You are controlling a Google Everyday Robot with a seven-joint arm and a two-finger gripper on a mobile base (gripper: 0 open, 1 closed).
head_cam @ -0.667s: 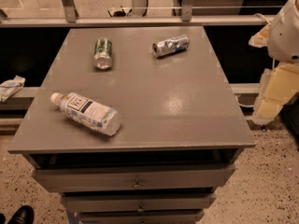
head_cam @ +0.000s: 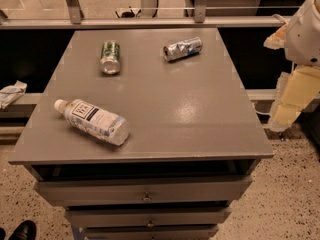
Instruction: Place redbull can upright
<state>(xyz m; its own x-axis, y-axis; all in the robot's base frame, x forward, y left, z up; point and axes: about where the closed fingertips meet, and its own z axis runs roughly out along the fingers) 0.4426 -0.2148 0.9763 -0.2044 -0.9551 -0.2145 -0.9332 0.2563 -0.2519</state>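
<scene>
Grey cabinet top (head_cam: 200,109): redbull can (head_cam: 183,49) lies sideways, unmoved, no grasp yet. Gripper (head_cam: 292,101) hangs off the right edge, barely shifted; open.

Redbull can (head_cam: 183,49) on table (head_cam: 200,119), gripper (head_cam: 284,113) alongside

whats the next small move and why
Probably bring the gripper in over the table toward the redbull can: the can lies on its side near the far edge, and the gripper hangs off the table's right side, apart from it.
</scene>
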